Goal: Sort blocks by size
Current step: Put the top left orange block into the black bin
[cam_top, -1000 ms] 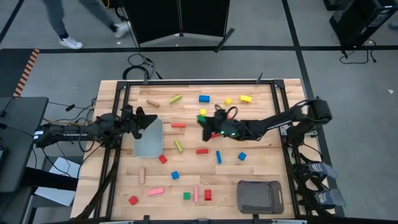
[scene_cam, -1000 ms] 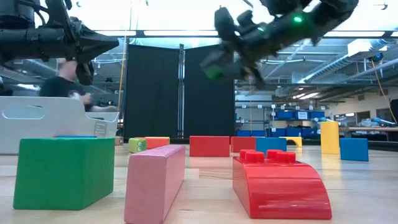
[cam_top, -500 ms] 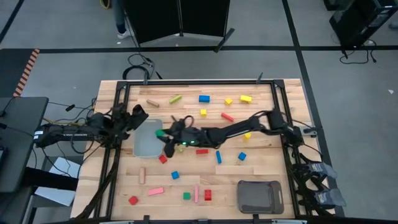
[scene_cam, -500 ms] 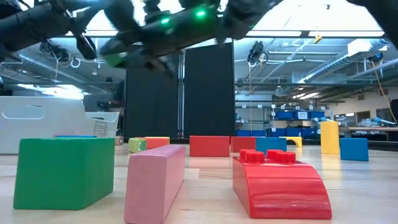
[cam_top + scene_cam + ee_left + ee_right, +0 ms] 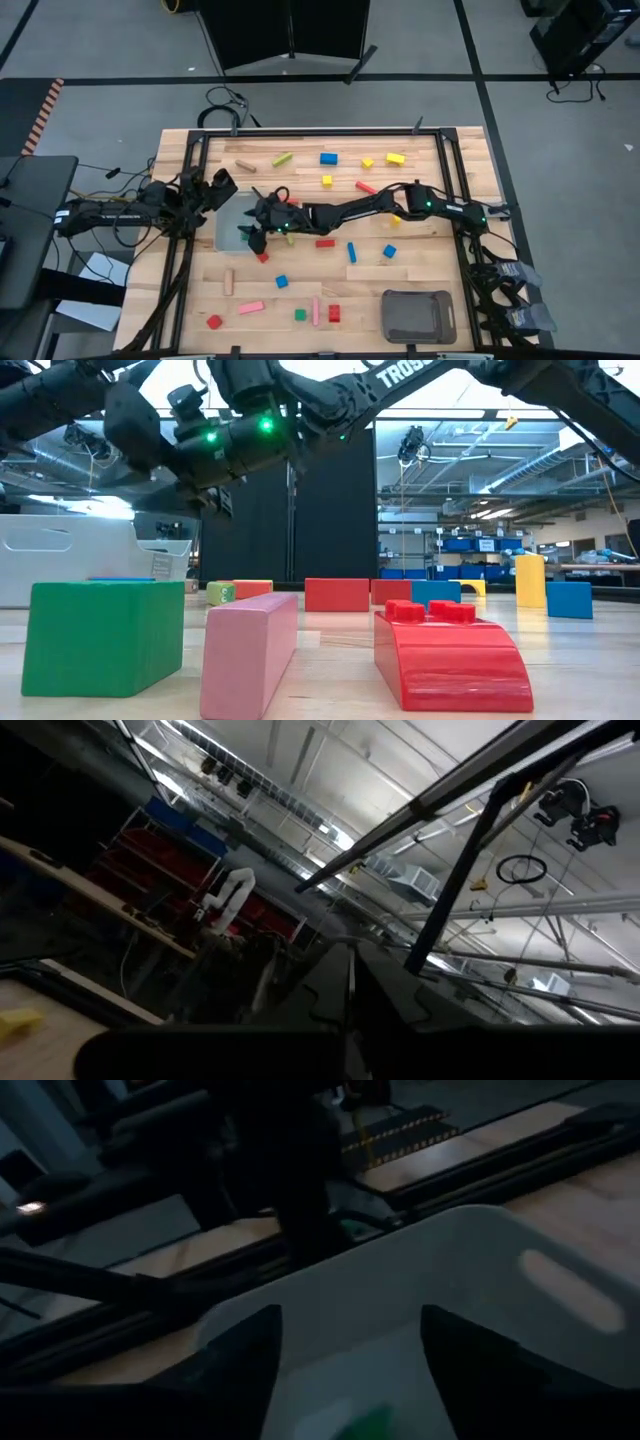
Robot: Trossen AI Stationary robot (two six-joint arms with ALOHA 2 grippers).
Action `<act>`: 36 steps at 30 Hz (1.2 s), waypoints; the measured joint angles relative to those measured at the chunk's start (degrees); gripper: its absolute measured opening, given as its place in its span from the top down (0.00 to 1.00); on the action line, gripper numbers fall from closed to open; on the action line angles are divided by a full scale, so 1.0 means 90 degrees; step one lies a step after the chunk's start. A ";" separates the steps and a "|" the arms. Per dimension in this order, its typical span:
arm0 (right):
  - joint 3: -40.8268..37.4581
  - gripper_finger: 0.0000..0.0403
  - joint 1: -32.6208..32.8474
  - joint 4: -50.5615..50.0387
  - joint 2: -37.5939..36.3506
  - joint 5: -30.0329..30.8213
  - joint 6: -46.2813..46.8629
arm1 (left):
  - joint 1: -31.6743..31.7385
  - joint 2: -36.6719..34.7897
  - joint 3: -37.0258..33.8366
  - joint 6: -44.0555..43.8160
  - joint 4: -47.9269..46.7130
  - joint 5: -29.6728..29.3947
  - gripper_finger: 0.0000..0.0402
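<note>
My right gripper (image 5: 252, 226) reaches across the table and hovers over the light grey tray (image 5: 228, 242) at the left. Its fingers are wide apart in the right wrist view (image 5: 350, 1340). A green block (image 5: 360, 1422) shows between and below them, inside the tray; it also shows in the high view (image 5: 243, 229). My left gripper (image 5: 223, 184) waits at the tray's far left corner, tipped upward, fingers together (image 5: 350, 990). Red, blue, yellow, green, pink and plain wood blocks lie scattered on the table (image 5: 420, 255).
A dark grey tray (image 5: 418, 316) stands at the near right. A red block (image 5: 262, 256) and a red bar (image 5: 325, 243) lie just beside the light tray. A pink bar (image 5: 250, 650), a green cube (image 5: 100, 635) and a red arch piece (image 5: 450, 660) lie near the front edge.
My right gripper has swung from the table's middle toward the left edge, carrying the green block high, and has come down over the light grey tray. The green block now shows apart from the fingers, in the tray. My left gripper has drawn back a little from the tray.
</note>
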 joint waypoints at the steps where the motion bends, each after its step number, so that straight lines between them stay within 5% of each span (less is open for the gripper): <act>1: -0.0002 0.35 -0.0005 0.0008 0.0000 0.0101 -0.0147 | 0.0000 0.0000 0.0000 0.0000 -0.0008 0.0016 0.93; 10: -0.0637 0.36 0.0169 0.0053 -0.0566 0.1770 -0.1029 | 0.0000 -0.0010 -0.0002 0.0012 -0.0045 0.0194 0.93; 17: -0.3611 0.43 0.0202 0.2115 -0.2379 0.2495 -0.1032 | 0.0000 -0.0011 -0.0002 0.0049 -0.0518 0.0194 0.93; 23: -0.5890 0.45 0.0406 0.2506 -0.4200 0.3383 -0.0737 | 0.0000 0.0061 0.0192 0.0047 -0.2418 -0.0569 0.93; 36: -0.8392 0.50 0.1635 0.2453 -0.7394 0.6031 -0.1443 | 0.0000 0.1238 0.1914 0.0800 -0.4994 -0.1314 0.86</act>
